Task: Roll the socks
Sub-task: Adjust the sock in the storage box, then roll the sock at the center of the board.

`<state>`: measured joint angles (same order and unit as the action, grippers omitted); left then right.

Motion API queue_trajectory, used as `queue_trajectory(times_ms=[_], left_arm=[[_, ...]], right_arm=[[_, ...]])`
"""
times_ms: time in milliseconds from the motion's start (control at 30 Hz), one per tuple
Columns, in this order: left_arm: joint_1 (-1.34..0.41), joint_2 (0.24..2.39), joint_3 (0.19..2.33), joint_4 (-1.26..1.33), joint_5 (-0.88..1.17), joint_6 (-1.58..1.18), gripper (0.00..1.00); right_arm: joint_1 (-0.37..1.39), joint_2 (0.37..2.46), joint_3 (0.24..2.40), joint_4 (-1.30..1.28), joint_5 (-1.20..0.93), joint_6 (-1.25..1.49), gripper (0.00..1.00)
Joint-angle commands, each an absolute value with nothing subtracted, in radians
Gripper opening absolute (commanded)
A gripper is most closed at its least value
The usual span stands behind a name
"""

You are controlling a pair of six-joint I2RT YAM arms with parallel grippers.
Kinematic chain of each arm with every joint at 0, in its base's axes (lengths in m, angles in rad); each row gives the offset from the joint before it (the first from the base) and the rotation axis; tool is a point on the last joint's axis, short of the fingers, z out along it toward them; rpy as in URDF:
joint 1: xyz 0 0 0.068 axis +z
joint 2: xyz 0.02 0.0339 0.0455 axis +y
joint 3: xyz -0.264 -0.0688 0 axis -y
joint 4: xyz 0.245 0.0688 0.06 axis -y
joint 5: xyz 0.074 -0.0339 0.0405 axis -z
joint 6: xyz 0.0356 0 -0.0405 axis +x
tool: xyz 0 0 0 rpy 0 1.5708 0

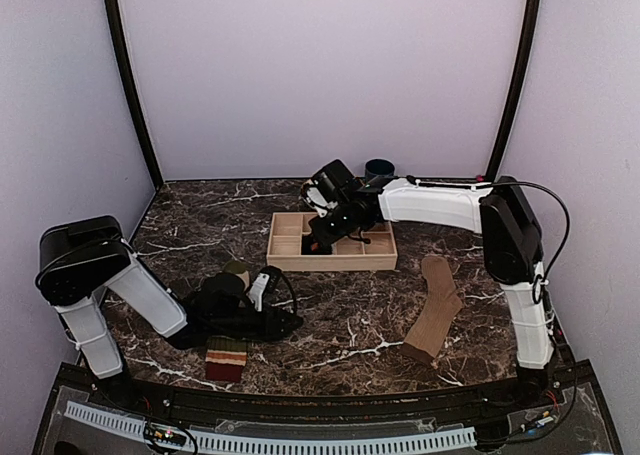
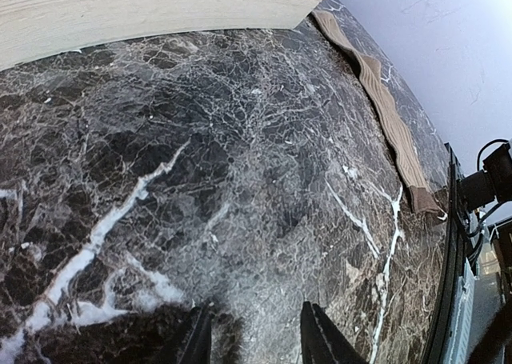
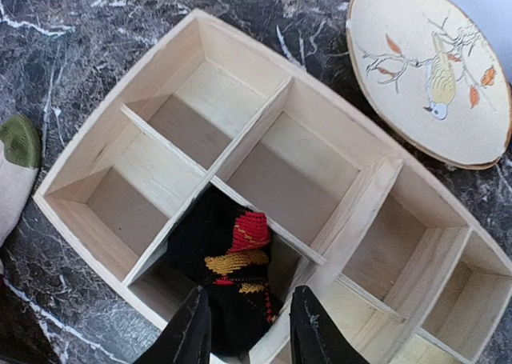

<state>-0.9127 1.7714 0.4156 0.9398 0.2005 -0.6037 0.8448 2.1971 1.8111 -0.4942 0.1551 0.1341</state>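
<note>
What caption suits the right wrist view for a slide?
Right gripper above the black argyle sock in a wooden tray compartment, beside a bird-painted plate.

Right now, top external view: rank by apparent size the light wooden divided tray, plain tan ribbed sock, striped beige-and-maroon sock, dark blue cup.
1. light wooden divided tray
2. plain tan ribbed sock
3. striped beige-and-maroon sock
4. dark blue cup: partly hidden and farthest back, so 3 versus 4 is unsure.

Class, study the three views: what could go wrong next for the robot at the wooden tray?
The black sock sits below the fingers of the right pincer; a snag may drag it out of its compartment. Those fingers hang close to the tray dividers and could knock it towards the bird-painted dish.
</note>
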Motion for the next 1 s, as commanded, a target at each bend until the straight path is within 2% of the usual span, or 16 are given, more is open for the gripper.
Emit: queue_trajectory(times_ms=[0,267,533,667,700,767,867,900,933,967], left_arm=[[-0.911,1.723,0.427,0.757,0.181,-0.573,0.42],[-0.911,1.600,0.506,0.612,0.101,-0.508,0.47],[-0.911,1.443,0.571,0.547,0.034,-0.447,0.51],[-0.926,1.354,0.571,0.564,0.014,-0.420,0.54],[-0.933,1.330,0.570,0.569,0.003,-0.410,0.56],[-0.950,1.284,0.565,0.579,-0.013,-0.384,0.58],[-0.980,1.225,0.561,0.596,-0.072,-0.336,0.70],[-0.985,1.210,0.559,0.603,-0.083,-0.324,0.80],[-0.989,1.197,0.558,0.609,-0.091,-0.313,0.95],[-0.990,1.184,0.554,0.617,-0.096,-0.305,0.99]], right_arm=[[0.857,2.103,1.779,-0.422,0.200,0.126,0.34],[0.865,1.921,1.608,-0.314,0.249,0.126,0.39],[0.877,1.683,1.416,-0.242,0.260,0.148,0.56],[0.890,1.572,1.338,-0.228,0.265,0.188,0.60],[0.896,1.538,1.314,-0.217,0.267,0.192,0.64],[0.911,1.478,1.267,-0.187,0.278,0.199,0.98],[0.924,1.399,1.206,-0.133,0.291,0.210,0.99],[0.925,1.373,1.180,-0.100,0.287,0.215,1.00],[0.924,1.343,1.142,-0.044,0.287,0.225,1.00],[0.925,1.316,1.098,0.009,0.286,0.256,1.00]])
